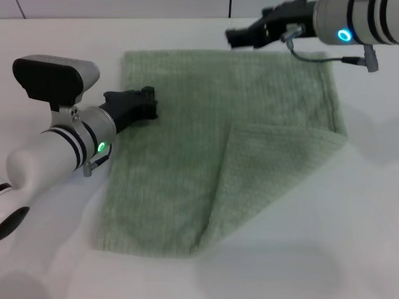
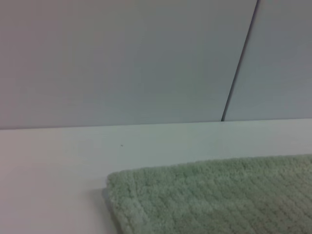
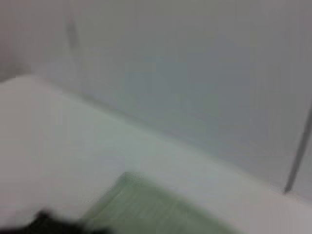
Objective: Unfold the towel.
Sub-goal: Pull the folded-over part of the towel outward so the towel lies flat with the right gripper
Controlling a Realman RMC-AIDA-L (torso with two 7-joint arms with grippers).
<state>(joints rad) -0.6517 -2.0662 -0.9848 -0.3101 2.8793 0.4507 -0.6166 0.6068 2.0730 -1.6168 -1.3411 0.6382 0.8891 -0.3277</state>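
Towel (image 1: 206, 149) lies on the white table (image 1: 360, 236), mostly spread flat. Its near right corner is folded over diagonally onto the rest, making a triangular flap (image 1: 266, 180) with the fold line running from the right edge down to the near edge.

Left gripper (image 1: 147, 104) sits low over the towel's left part, just inside the left edge, toward the far end. Fingers dark and close together at the tip; cannot tell whether they pinch cloth.

Right gripper (image 1: 238, 36) is at the far edge of the towel, right of centre, raised above the cloth. Cannot tell its finger state.

Left wrist view: a far corner of the towel (image 2: 204, 195) flat on the table, wall (image 2: 122, 58) behind. Right wrist view: blurred; green cloth (image 3: 146, 204) by the table's back edge.
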